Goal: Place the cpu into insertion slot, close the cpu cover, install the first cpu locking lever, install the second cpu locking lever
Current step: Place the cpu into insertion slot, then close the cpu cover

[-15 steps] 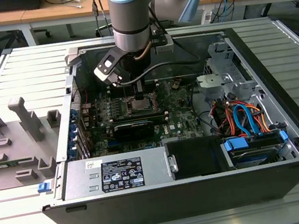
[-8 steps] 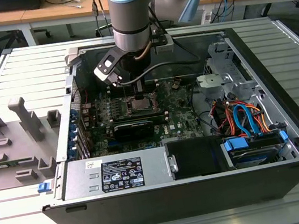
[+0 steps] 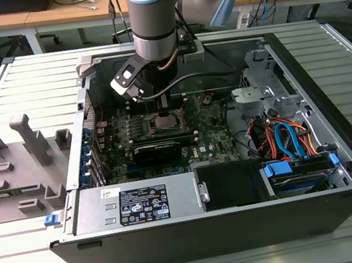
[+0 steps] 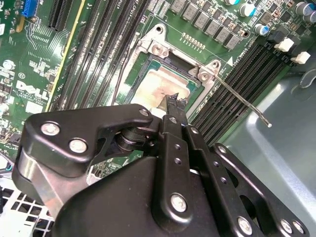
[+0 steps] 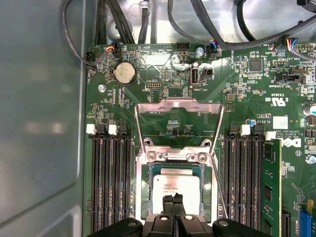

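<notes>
First wrist view: cpu (image 5: 175, 185) seated, cover (image 5: 177, 103) raised, lever (image 5: 219, 190) unlatched, closing and locking left; gripper (image 5: 173, 199) pinched shut, empty.

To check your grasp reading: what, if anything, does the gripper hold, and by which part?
Nothing: the gripper, shut, hangs over the cpu, gripping no edge of it.

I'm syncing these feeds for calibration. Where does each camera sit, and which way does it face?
Exterior view: off the arm, raised, looking down into the open computer case; the arm shows.
First wrist view: on the wrist, facing straight onto the motherboard and opened cpu cover; gripper shows.
Second wrist view: on the wrist, slanting along the gripper toward the socket.
Both wrist views share the cpu.
</notes>
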Tool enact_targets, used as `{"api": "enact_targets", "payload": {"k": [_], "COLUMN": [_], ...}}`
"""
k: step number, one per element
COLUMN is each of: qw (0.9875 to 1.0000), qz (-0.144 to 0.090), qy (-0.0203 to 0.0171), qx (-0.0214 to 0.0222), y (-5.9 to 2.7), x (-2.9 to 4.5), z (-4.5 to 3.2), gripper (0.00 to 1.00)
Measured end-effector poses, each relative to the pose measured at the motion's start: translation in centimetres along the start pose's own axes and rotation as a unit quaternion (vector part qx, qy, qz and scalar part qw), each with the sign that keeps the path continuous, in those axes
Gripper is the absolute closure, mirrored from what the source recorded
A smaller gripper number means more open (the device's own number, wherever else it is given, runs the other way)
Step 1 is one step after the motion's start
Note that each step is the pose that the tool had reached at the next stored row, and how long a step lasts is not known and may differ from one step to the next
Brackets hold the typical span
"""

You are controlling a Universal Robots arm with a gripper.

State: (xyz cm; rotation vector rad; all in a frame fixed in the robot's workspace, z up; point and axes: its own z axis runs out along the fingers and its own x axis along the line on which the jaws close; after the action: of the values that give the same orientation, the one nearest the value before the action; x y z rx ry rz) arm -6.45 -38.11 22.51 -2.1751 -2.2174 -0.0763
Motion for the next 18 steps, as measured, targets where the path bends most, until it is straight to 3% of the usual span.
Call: {"api": "enact_targets", "payload": {"k": [18], "qw": [1.0], "qz": [0.0], "qy": [0.0059], "qx": [-0.0001], "y": [0.01], "x": [0.02], "z": [-0.46], "gripper": [0.89]}}
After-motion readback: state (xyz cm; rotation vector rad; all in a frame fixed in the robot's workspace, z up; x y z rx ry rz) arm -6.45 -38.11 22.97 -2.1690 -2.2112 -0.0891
